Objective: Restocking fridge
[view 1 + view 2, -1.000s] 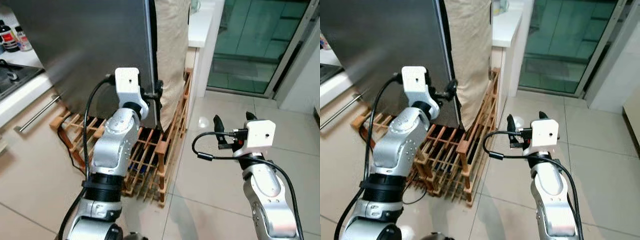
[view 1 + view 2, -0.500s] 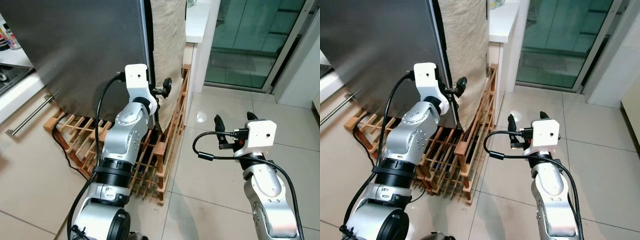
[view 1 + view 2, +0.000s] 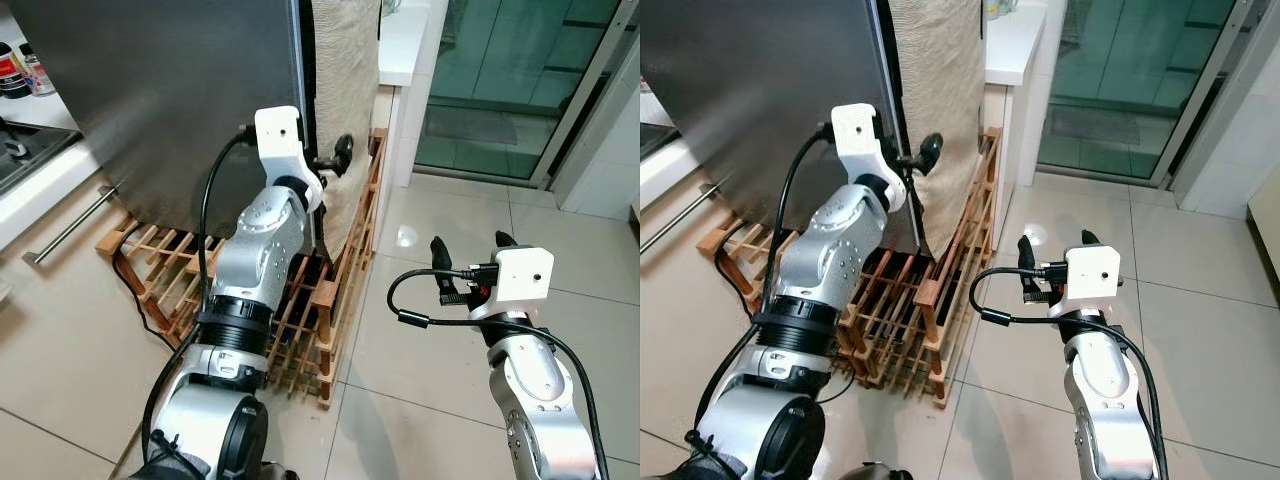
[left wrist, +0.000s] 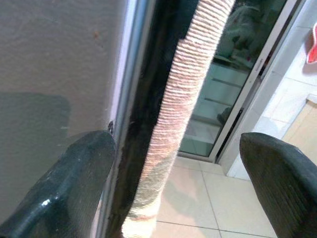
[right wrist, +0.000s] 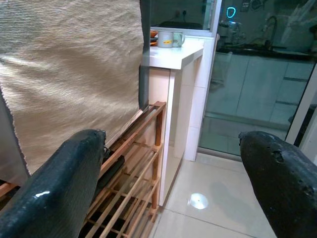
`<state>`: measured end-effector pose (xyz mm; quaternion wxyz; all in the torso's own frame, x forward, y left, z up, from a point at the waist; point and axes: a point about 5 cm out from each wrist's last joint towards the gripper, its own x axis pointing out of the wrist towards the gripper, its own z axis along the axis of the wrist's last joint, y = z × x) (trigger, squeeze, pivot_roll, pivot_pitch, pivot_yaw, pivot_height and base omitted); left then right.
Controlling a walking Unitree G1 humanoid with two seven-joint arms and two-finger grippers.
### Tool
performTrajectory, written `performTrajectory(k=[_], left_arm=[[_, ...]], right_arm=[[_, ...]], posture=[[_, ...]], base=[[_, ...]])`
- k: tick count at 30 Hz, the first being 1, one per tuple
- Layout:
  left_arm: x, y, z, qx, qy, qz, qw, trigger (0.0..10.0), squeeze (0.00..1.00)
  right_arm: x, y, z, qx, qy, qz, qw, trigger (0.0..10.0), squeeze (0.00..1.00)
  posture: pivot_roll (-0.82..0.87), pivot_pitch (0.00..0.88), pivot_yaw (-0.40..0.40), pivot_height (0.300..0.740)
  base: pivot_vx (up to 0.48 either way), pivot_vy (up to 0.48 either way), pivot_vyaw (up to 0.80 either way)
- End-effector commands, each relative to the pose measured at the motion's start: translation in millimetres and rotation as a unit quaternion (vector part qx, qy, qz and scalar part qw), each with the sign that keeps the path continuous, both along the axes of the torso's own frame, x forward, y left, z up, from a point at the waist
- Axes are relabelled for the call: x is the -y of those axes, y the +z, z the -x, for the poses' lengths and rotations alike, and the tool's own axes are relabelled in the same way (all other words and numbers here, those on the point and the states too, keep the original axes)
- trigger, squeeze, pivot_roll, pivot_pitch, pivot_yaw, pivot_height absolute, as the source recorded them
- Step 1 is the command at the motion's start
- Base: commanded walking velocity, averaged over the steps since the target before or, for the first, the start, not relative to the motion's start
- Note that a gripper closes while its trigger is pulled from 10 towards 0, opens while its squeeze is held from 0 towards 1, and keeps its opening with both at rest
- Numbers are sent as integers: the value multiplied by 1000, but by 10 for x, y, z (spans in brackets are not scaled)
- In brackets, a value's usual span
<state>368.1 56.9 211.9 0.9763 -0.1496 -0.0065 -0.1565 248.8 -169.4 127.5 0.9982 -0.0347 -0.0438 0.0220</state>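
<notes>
tiled kitchen floor [image 3: 420, 400] | fridge door [image 3: 170, 90] upright above wooden rack [image 3: 300, 310] | left gripper [image 3: 330, 163] spread astride door edge | right gripper [image 3: 468, 248] spread, idle | door likely heavy, stiff, slick: hook edge

My left hand [image 4: 173, 188] was spread open at the fridge door's [image 4: 59, 64] edge: one finger [image 4: 64, 183] lay against the grey door face, the other [image 4: 282, 178] stood well apart. Between them hung a ribbed beige cloth [image 4: 183, 99]. Tiled floor [image 4: 193, 203] lay beyond.
</notes>
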Motion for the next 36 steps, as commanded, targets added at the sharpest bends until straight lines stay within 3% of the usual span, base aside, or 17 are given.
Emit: performTrajectory(k=[1, 11, 17, 20, 22, 23, 26, 30, 32, 33, 34, 35, 36], left_arm=[[57, 49, -13, 4, -10, 4, 1000, 10000, 0], [236, 0, -113, -7, -17, -1, 1000, 10000, 0], [325, -20, -170, -25, -18, 27, 999, 10000, 0], [396, 60, -169, -1, -39, 33, 999, 10000, 0], [512, 158, -144, 31, -89, 45, 995, 10000, 0], [600, 228, -110, 48, -131, 60, 988, 10000, 0], [689, 269, -80, 59, -165, 60, 983, 10000, 0], [916, 328, 14, 69, -241, 98, 963, 10000, 0], [1182, 379, 147, 76, -303, 118, 942, 10000, 0], [1182, 379, 147, 76, -303, 118, 942, 10000, 0], [1497, 429, 346, 85, -370, 130, 916, 10000, 0], [1497, 429, 346, 85, -370, 130, 916, 10000, 0], [1657, 450, 472, 88, -407, 134, 899, 10000, 0]], right_arm=[[1, 49, 17, 7, -2, 3, 1000, 10000, 63], [-17, 47, 0, 6, 1, 3, 1000, 10000, 67], [-21, 53, 2, 7, 0, 3, 1000, 10000, 67], [-8, 61, 11, 9, -3, 3, 1000, 10000, 67], [-1, 63, 18, 9, -5, 4, 1000, 10000, 67], [-1, 64, 19, 9, -5, 4, 1000, 10000, 67], [20, 75, 21, 11, -11, 6, 1000, 10000, 63], [79, 103, 31, 17, -30, 6, 999, 10000, 67], [104, 126, 57, 23, -42, 6, 999, 10000, 67], [104, 126, 57, 23, -42, 6, 999, 10000, 67], [113, 129, 99, 24, -52, 7, 998, 10000, 63], [113, 129, 99, 24, -52, 7, 998, 10000, 63], [115, 122, 121, 23, -57, 7, 998, 10000, 63]], posture=[[-146, 0, 83, 740], [-144, 0, 82, 740], [-160, 0, 90, 740], [-168, 0, 92, 740], [-168, 0, 92, 740], [-177, 0, 98, 740], [-179, 0, 100, 740], [-211, 0, 132, 740], [-260, 0, 166, 740], [-260, 0, 166, 740], [-304, 0, 195, 740], [-304, 0, 195, 740], [-310, 0, 199, 740]], base=[[0, 0, 0], [0, 0, 0], [0, 0, 0], [0, 0, 0], [0, 0, 0], [0, 0, 0], [0, 0, 0], [0, 0, 0], [0, 0, 0], [0, 0, 0], [0, 0, 0], [0, 0, 0], [0, 0, 0]])
